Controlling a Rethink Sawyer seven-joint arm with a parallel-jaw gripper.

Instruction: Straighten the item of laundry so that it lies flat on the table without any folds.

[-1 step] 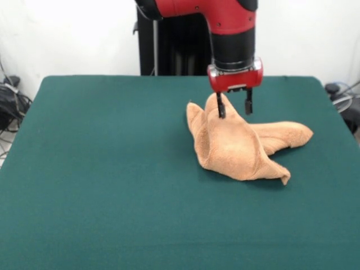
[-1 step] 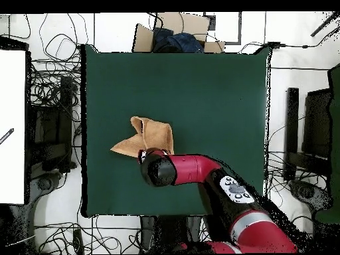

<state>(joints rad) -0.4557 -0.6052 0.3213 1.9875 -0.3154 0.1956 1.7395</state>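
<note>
**Crumpled towel peaked beneath the gripper on the green table**

Nearest the camera in the front view, a broad stretch of bare green table (image 1: 101, 214) was seen across the lower half of the frame. Right of centre, the item of laundry (image 1: 242, 146), an orange-tan terry towel, was found bunched into a tent-like heap, with one flap trailing toward the right edge of the frame and a pointed corner resting on the felt at its lower right. Part of it was seen lying flat.

From the top of the frame a red and black arm was seen coming down over the heap's highest peak. The gripper (image 1: 233, 106) was held almost fully open, one finger set against the peak's cloth and the other just beside it in open air; no fabric was actually pinched. In the overhead view the gripper was hidden under the arm, and the towel (image 2: 149, 136) was seen left of centre on the table (image 2: 219, 86).

As a judgement, a grip on several layers at once could lift the whole bundle without opening it. A thin pinch could slip, so that the cloth dropped back crumpled. A drag sideways could roll a new fold underneath.

One container was seen: a cardboard box (image 2: 176, 30) at the upper edge of the overhead view, with dark blue material inside that could not be identified.
</note>
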